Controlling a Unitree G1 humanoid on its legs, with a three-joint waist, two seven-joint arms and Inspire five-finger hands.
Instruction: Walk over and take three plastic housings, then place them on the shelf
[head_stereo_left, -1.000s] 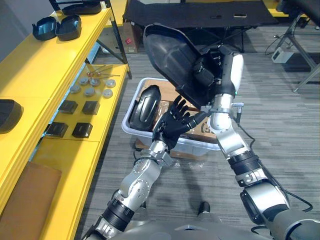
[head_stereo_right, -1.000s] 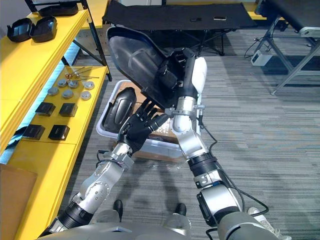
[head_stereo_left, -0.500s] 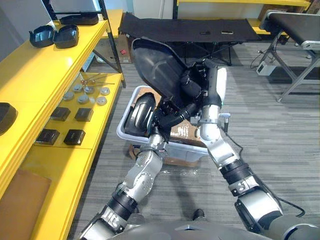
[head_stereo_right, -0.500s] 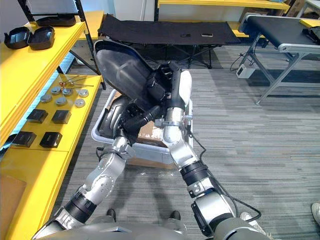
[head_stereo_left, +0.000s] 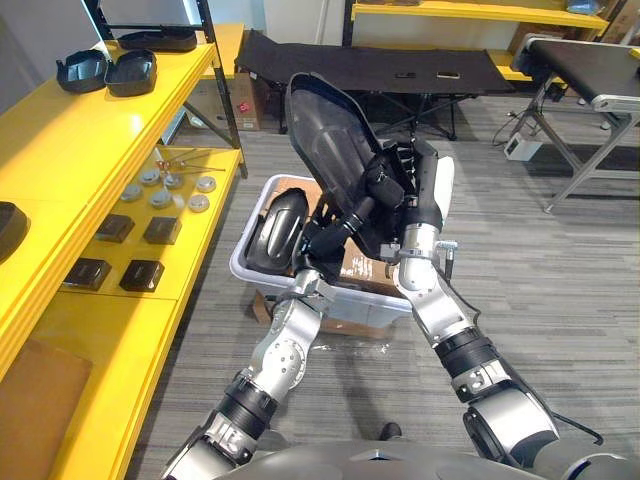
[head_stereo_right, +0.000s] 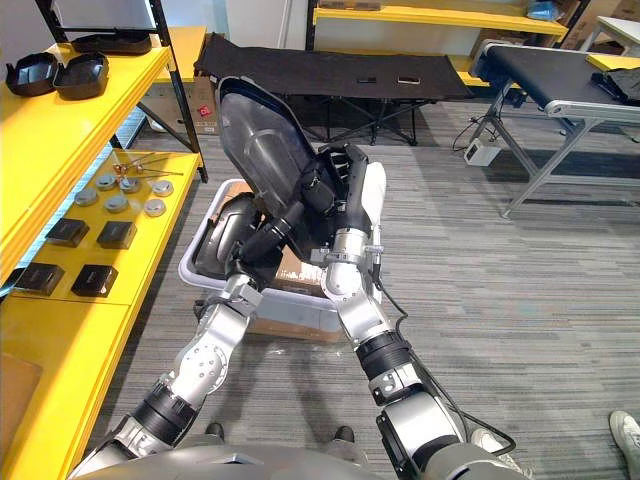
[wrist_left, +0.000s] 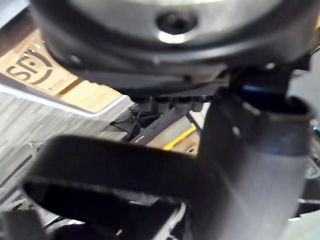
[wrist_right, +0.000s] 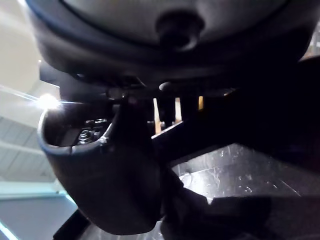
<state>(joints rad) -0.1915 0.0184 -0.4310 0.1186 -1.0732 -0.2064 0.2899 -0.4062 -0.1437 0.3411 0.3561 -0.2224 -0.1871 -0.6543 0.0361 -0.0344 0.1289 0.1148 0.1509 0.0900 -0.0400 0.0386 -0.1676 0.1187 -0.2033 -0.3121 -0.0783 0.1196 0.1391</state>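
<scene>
black plastic housing (head_stereo_left: 325, 135) hanging tilted above white bin (head_stereo_left: 240, 270), glossy, scoop-shaped | right hand (head_stereo_left: 388, 190) clamping its right edge, fingers curled | left hand (head_stereo_left: 330, 235) reaching its lower edge, grip unreadable | second housing (head_stereo_left: 275, 228) lying in bin

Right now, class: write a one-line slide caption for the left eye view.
Right hand grips a black housing over the bin; left hand just below it, yellow shelf alongside.
</scene>
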